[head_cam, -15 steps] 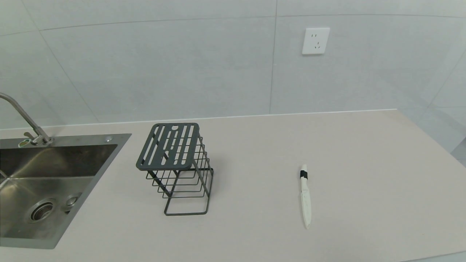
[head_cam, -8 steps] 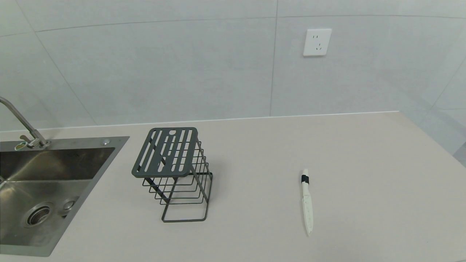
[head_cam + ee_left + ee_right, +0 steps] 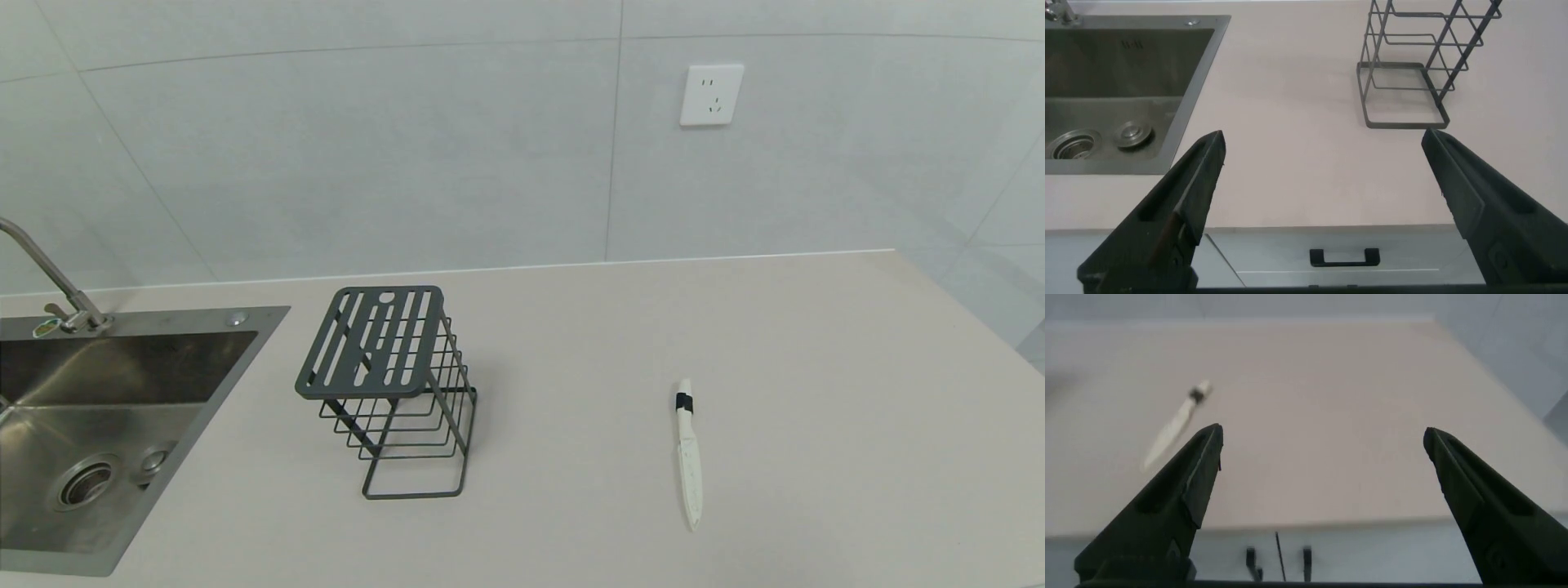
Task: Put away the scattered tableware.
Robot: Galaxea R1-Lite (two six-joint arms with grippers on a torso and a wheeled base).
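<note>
Part of the brushed stainless-steel sink (image 3: 204, 384) runs off the head view's left edge, and the curved metal tap (image 3: 49, 273) behind it loses its spout there too. In the left wrist view the dark grey wire rack (image 3: 1404, 73) is cut off above its rectangular base loop, while in the head view its flat slotted metal top plate and thin wire cage stand whole just right of the sink. The slim white knife with a black band (image 3: 687, 445) lies flat on the smooth, matte, pale beige bench (image 3: 816, 343), well apart from the rack on the right side. Its long axis runs almost straight from back to front, the banded handle end towards the tiled wall and the pointed tip towards the bench's front edge. In the right wrist view the knife (image 3: 1176, 429) is blurred, so its band reads as a dark smudge. The left gripper (image 3: 1323, 139) hangs over the front edge between sink and rack, its dark, wedge-shaped fingers (image 3: 1176, 220) spread wide apart with nothing between them; a black drawer handle (image 3: 1344, 258) shows below. The right gripper (image 3: 1323, 431) hangs near the front edge too, its fingers (image 3: 1167, 514) likewise spread wide around bare bench. A white square wall socket (image 3: 711, 95) sits on the grey tiles.
</note>
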